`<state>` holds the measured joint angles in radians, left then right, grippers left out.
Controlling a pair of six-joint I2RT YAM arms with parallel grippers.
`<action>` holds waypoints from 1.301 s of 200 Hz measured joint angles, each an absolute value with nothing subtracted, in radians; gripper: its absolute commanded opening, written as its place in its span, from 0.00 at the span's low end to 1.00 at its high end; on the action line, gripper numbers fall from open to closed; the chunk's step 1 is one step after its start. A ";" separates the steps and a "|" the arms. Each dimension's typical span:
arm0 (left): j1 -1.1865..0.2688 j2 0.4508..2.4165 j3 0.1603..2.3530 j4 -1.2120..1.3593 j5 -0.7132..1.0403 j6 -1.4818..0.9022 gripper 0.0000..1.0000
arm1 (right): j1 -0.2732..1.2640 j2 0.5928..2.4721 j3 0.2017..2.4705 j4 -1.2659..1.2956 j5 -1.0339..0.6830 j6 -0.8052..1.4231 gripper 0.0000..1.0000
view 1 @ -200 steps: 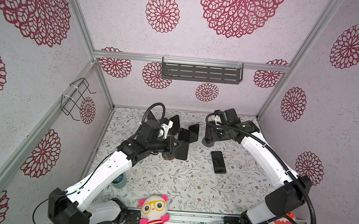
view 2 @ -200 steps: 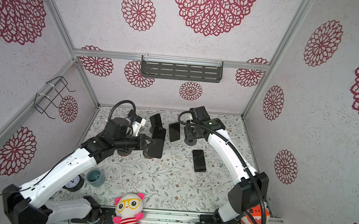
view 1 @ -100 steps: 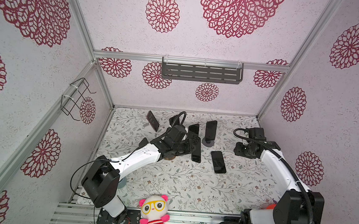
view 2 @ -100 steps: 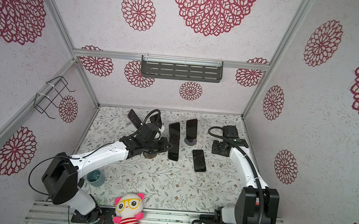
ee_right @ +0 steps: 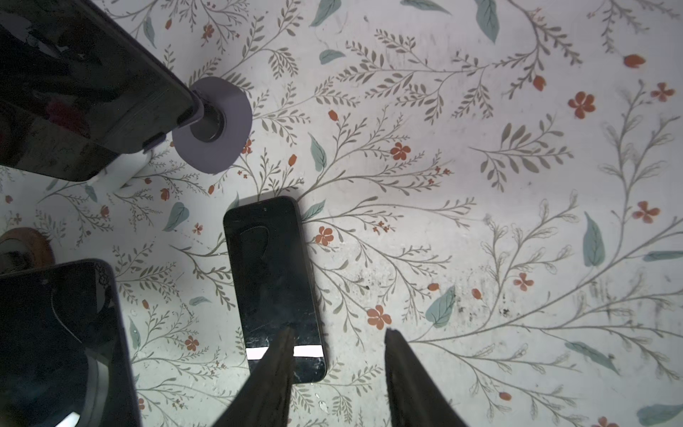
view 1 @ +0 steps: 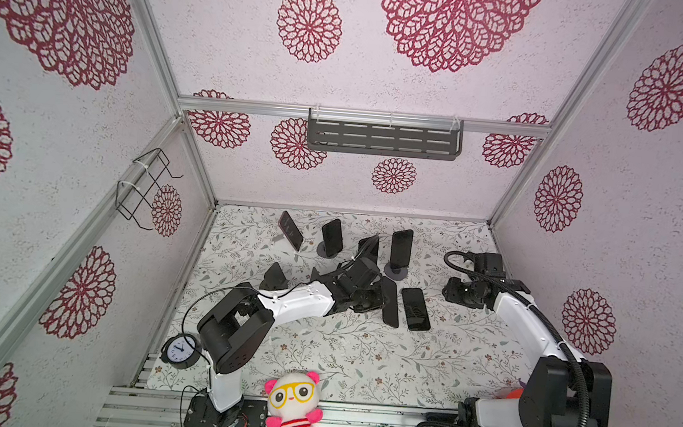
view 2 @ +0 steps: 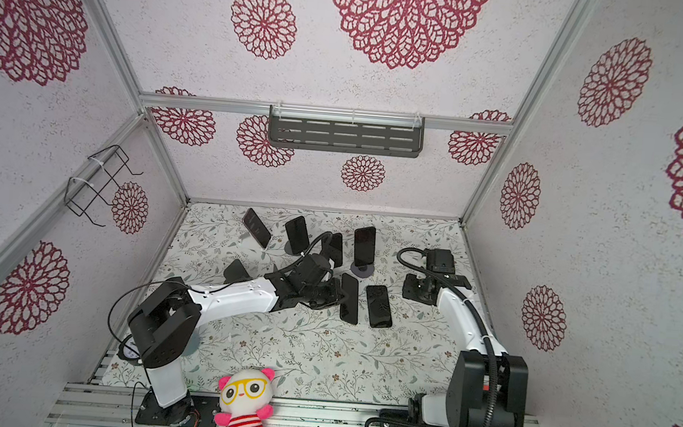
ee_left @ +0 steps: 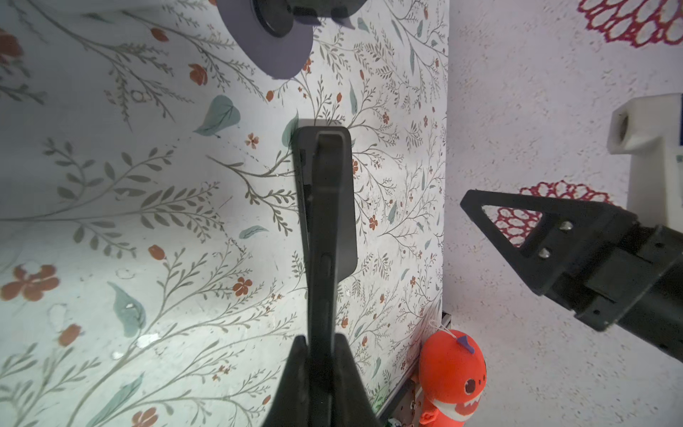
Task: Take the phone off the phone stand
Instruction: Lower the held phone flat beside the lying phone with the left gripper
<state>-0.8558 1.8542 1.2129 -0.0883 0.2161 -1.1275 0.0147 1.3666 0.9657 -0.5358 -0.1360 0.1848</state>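
My left gripper [view 1: 378,301] is shut on a black phone [view 1: 389,308], held on edge low over the floral table. In the left wrist view this phone [ee_left: 325,222] runs edge-on out from between the fingers [ee_left: 295,369]. Just to its right a second black phone [view 1: 415,309] lies flat, screen up. A round brown phone stand base [ee_right: 22,246] shows beside the held phone [ee_right: 55,332]. My right gripper [ee_right: 338,336] is open and empty over the table, right of the flat phone [ee_right: 271,273], one finger overlapping its near end in view.
Behind stands a phone [view 1: 401,248] on a purple-based stand [view 1: 395,273], and more phones on stands [view 1: 331,236] [view 1: 290,230] along the back. A clock [view 1: 179,350] sits front left, a plush doll [view 1: 293,402] at the front edge, an orange toy [ee_left: 452,373] front right.
The left arm has carried the phone right and forward, down beside the flat phone. The right arm has pulled away from the purple-based stand to the right, its jaws narrower than before.
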 measured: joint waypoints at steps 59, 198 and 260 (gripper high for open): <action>-0.860 1.944 1.238 -0.057 0.202 -1.164 0.00 | 0.011 1.368 0.929 -0.489 -0.175 0.189 0.32; -0.866 2.072 1.305 -0.010 0.207 -1.190 0.00 | 0.043 1.430 0.767 -0.304 -0.204 0.271 0.03; -0.866 2.115 1.333 0.034 0.238 -1.209 0.00 | 0.043 1.471 0.741 -0.249 -0.159 0.274 0.02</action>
